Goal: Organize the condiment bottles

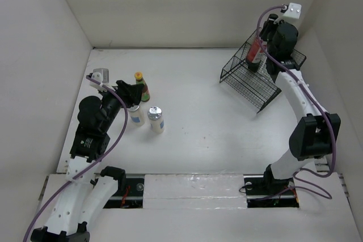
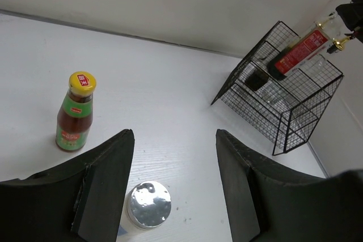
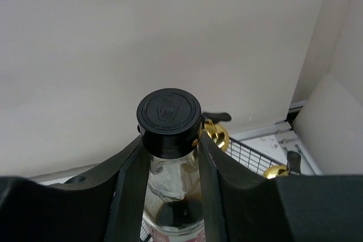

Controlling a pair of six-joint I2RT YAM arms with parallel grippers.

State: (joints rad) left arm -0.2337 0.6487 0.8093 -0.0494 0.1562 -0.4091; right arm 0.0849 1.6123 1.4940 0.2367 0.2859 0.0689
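My right gripper [image 1: 265, 39] is shut on the neck of the black-capped red-labelled bottle [image 1: 255, 54] and holds it tilted over the black wire basket [image 1: 244, 83]. In the right wrist view its cap [image 3: 169, 114] sits between my fingers [image 3: 130, 168]. Two gold pourers [image 3: 216, 134] of the clear glass bottles show behind it, inside the basket. My left gripper [image 1: 135, 96] is open and empty beside the yellow-capped bottle [image 1: 140, 86]. Two short white bottles [image 1: 156, 119] stand just in front of it. One silver-topped white bottle [image 2: 148, 205] lies below my open left gripper [image 2: 173, 137].
The basket [image 2: 283, 106] stands at the back right near the corner walls. White walls enclose the table on the left, back and right. The yellow-capped bottle [image 2: 75, 111] stands upright left of my left fingers.
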